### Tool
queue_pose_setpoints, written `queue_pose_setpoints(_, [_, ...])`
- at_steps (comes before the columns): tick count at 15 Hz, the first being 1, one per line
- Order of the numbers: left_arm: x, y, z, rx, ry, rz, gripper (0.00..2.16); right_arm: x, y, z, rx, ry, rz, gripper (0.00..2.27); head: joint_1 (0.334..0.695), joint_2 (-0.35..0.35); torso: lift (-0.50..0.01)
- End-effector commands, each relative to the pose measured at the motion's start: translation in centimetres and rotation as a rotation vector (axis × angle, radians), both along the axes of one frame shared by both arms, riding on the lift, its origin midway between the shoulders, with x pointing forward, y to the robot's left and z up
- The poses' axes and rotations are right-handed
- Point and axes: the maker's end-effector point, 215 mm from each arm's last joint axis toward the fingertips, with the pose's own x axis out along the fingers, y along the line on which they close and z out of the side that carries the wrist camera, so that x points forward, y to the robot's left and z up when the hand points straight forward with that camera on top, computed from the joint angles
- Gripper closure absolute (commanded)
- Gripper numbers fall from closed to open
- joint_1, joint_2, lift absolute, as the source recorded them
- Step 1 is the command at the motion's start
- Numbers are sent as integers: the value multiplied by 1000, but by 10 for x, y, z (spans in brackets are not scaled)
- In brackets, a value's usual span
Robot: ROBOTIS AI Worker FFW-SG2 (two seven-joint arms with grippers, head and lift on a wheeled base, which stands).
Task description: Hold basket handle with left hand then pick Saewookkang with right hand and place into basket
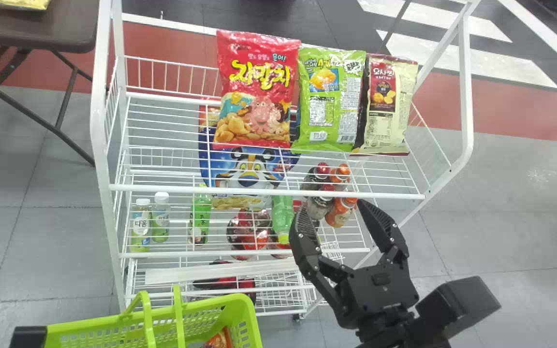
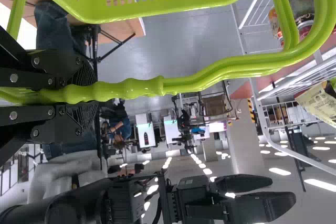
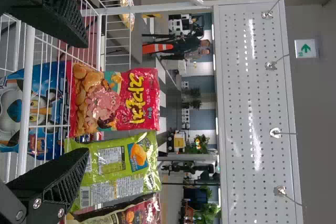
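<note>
Nearest to me hangs the black right gripper [image 1: 332,209], released, its two flat fingers wide apart and holding nothing, before the front edge of the white wire rack's top shelf [image 1: 269,192], toward the right front corner. The black left gripper [image 2: 84,96] is clenched on the lime-green plastic basket handle [image 2: 184,83], so this half of the task is done. On the shelf, from the middle to the right edge, stand a shiny red bag [image 1: 256,92], a bright green bag [image 1: 329,101] and a cream-and-dark-red bag [image 1: 389,104]. In the basket [image 1: 211,303], near its right end, lies an orange-red packet [image 1: 218,340]. I cannot tell which one is Saewookkang; if this packet, placing looks finished, otherwise picking and placing remain.
</note>
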Motion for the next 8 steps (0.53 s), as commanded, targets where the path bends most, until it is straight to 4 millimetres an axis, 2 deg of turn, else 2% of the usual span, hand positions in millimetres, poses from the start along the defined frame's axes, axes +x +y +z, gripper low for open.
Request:
queue_pose_setpoints(1, [0, 0, 1, -1, -2, 0, 1993, 0, 0, 0, -1, 0, 1, 107, 695, -350, -20])
queue_pose_setpoints(8, [0, 0, 2, -3, 0, -3, 1993, 0, 1, -2, -5, 12, 5, 103, 695, -350, -20])
